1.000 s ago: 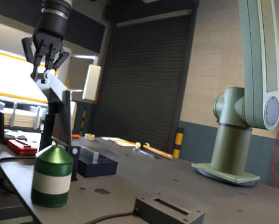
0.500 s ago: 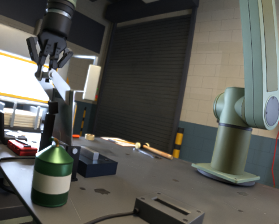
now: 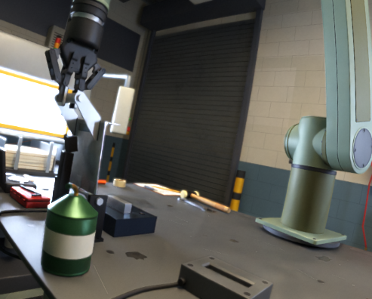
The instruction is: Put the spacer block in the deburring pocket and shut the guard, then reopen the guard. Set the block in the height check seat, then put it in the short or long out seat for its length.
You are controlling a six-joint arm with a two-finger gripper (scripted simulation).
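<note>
My gripper (image 3: 70, 92) hangs high at the left, closed on the top edge of the guard (image 3: 83, 113), a grey hinged plate that stands tilted above the dark blue deburring fixture (image 3: 128, 221). A pale grey spacer block (image 3: 122, 205) lies on top of that fixture. The guard's black posts (image 3: 63, 170) rise behind the green canister.
The arm's pale green base (image 3: 307, 196) stands at the right on the table. A green and white canister (image 3: 69, 232) stands near the left table edge. A grey slotted seat block (image 3: 226, 281) with a cable lies at the front. A mallet (image 3: 205, 201) lies further back.
</note>
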